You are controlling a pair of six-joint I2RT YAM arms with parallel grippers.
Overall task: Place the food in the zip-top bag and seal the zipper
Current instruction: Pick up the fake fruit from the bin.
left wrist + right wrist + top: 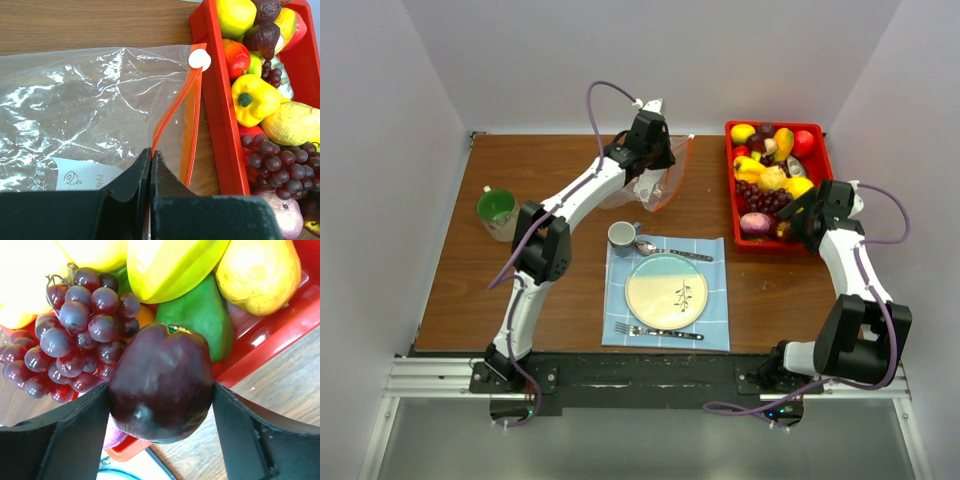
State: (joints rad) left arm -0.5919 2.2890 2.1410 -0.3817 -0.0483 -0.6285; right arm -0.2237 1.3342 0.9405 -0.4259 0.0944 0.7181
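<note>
Plain pale grey-lavender walls [380, 150] enclose a brown wood-grain table [470, 290] on three sides, evenly lit; an aluminium rail [430, 378] lines its near edge.

This is looking like a robotics lab cell: plain white panels [380, 150] are boxing in a brown wood-grain worktop [460, 290], two white-and-black robot arms [570, 200] are sitting bolted to a silver aluminium rail [430, 378], and glossy toy food [772, 178] is filling a rigid red plastic tray [729, 190].

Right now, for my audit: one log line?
left end effector: shut on zip-top bag | right end effector: closing on dark purple fruit
</note>
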